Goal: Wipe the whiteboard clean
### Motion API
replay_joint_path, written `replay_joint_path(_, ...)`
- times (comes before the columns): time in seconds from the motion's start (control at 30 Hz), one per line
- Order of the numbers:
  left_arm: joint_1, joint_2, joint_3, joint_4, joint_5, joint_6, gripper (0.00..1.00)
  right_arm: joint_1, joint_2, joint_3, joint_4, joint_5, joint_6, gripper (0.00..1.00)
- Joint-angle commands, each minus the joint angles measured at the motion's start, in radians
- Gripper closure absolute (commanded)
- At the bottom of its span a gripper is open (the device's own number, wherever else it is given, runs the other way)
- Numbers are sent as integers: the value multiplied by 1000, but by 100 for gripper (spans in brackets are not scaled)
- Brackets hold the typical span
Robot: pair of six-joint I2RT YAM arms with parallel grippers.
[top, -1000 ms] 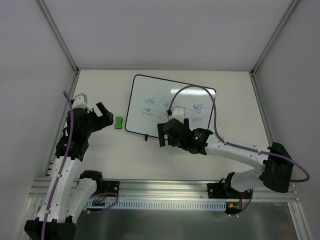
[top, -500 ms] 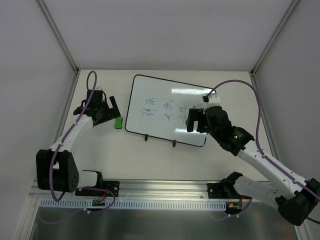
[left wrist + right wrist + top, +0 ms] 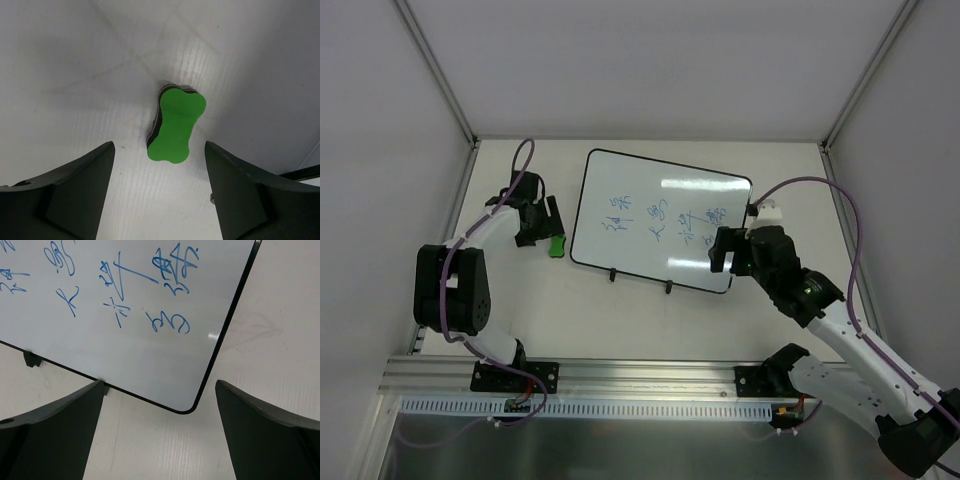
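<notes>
The left arm (image 3: 490,235) is stretched over the far left part of the surface (image 3: 570,320), and the left jaws are held open above a green bone-shaped eraser (image 3: 557,245). In the left wrist view the eraser (image 3: 175,125) is seen lying flat between the two jaws. Bare surface is left on either side of it, so it is touched by neither jaw and nothing is gripped. A dark layer can be made out beneath its green top. The eraser is placed just beside the left edge of the whiteboard (image 3: 610,180), apart from it.

The whiteboard is laid in the middle of the surface, turned slightly out of square. It is bordered by a thin black rim with rounded corners. Blue handwriting (image 3: 665,220) is spread across its middle, and two small black feet (image 3: 611,273) are seen along its near edge.

At the right, the right arm (image 3: 820,300) is bent toward the board. The right jaws are spread wide above its near right corner, and nothing is held by them. In the right wrist view that corner of the whiteboard (image 3: 150,365) is framed between them.
</notes>
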Motion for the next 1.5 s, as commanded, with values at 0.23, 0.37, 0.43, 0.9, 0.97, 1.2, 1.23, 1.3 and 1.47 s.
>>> replay_joint_path(0.23, -50, 73, 23, -3, 9, 32, 27, -34, -28, -14, -3, 40, 18, 2)
replay_joint_path(0.37, -53, 103, 33, -3, -5, 26, 30, -43, -28, -26, -11, 61, 43, 2)
replay_joint_path(0.43, -53, 109, 35, -5, -17, 23, 32, -46, -30, -30, -12, 60, 48, 2)
replay_joint_path(0.9, -55, 128, 46, -7, -33, 38, 43, -61, -30, -42, -15, 37, 66, 2)
replay_joint_path(0.97, -55, 134, 50, -7, -36, 44, 43, -63, -30, -45, -15, 35, 69, 2)
replay_joint_path(1.2, -67, 145, 69, -7, -43, 54, 50, -64, -28, -53, -15, 34, 71, 2)
replay_joint_path(1.23, -67, 148, 70, -7, -51, 54, 51, -64, -30, -54, -15, 35, 72, 2)
replay_joint_path(1.3, -69, 157, 72, -7, -52, 55, 52, -64, -31, -54, -15, 35, 77, 2)
replay_joint_path(1.47, -72, 174, 75, -7, -51, 55, 53, -64, -34, -62, -14, 35, 80, 2)
